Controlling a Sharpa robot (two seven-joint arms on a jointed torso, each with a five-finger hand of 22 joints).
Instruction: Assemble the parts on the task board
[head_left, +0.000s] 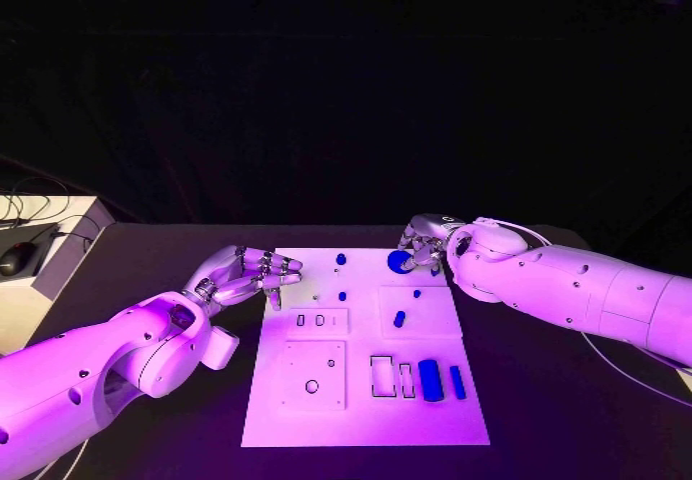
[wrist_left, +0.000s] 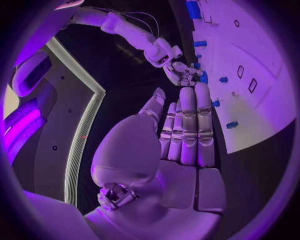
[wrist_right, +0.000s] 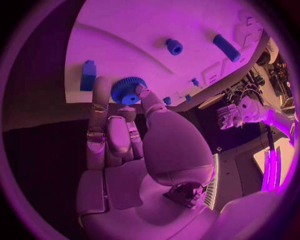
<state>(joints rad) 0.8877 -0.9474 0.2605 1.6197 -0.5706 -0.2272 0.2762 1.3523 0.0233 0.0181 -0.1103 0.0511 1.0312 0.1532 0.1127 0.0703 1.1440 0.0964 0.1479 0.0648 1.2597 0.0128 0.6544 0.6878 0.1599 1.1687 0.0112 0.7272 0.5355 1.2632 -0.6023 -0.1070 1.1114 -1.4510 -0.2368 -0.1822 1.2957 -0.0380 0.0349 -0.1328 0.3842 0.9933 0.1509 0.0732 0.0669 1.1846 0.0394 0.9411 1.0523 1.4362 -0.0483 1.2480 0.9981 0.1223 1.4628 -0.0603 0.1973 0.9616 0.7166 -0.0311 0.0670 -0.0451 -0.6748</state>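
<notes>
Gear (wrist_right: 128, 90), blue and toothed, pinched at the right hand (head_left: 424, 244) fingertips over the smooth white task board (head_left: 433, 420)'s far edge. Left hand (head_left: 248, 275) beside the board, fingers extended, holding nothing.

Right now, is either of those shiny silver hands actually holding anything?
The right hand grips the round blue toothed gear by its rim; the left hand holds nothing.
</notes>
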